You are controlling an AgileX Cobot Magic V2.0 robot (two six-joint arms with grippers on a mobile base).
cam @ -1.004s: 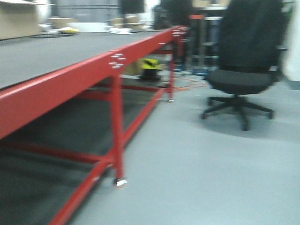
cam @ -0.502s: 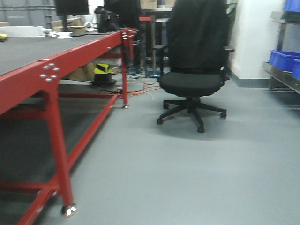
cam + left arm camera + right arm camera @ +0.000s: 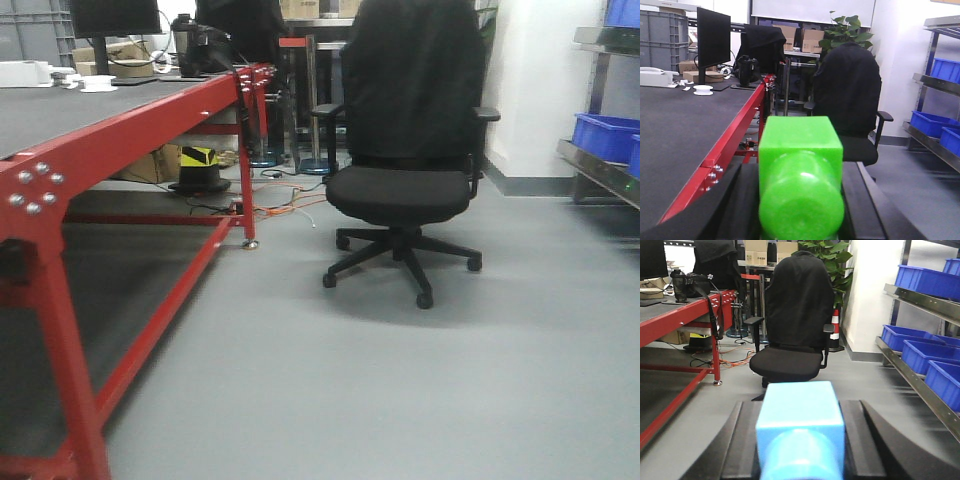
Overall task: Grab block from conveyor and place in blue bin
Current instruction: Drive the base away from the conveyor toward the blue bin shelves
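While beside the conveyor (image 3: 675,130), left gripper (image 3: 800,167) tight around green block (image 3: 801,142), right gripper (image 3: 800,405) tight around blue block (image 3: 800,415).

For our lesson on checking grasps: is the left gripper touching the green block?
Touching. The left wrist view shows the green block pressed between the left gripper's black fingers, no gap either side.

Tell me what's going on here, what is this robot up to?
A two-armed robot holds two blocks: its left claw grips a green block, its right claw a light blue block. The red-framed conveyor runs along the left, a black office chair stands ahead, and blue bins sit on shelves to the right. Neither block is binned yet.
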